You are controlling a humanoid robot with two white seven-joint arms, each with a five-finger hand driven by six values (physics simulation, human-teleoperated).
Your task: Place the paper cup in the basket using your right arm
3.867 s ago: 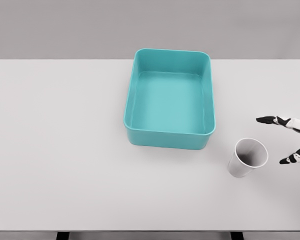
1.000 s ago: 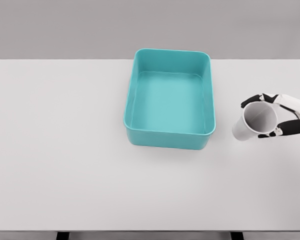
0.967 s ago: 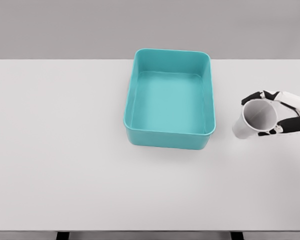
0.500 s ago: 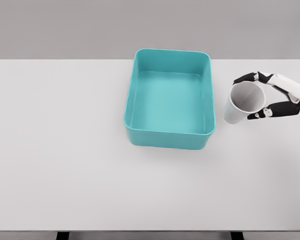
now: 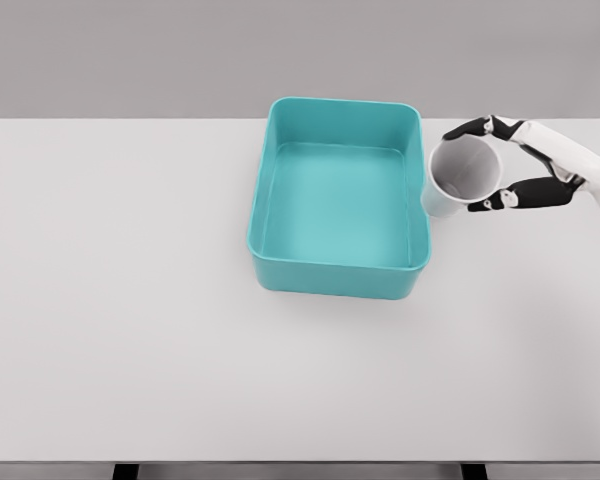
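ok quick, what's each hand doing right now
Right hand: closed on the paper cup, held beside the basket's right rim.
Left hand: not in view.

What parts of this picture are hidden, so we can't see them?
- Head view: the white right arm runs off the right edge past the right hand.
- Left arm: out of view.
- White paper cup: its base overlaps the rim of the teal plastic basket; how high it hangs is unclear.
- Grey table: legs cut off at the bottom edge.

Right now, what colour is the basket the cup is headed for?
Teal, a plain blue-green with no pattern; the basket shows clearly in the head view.
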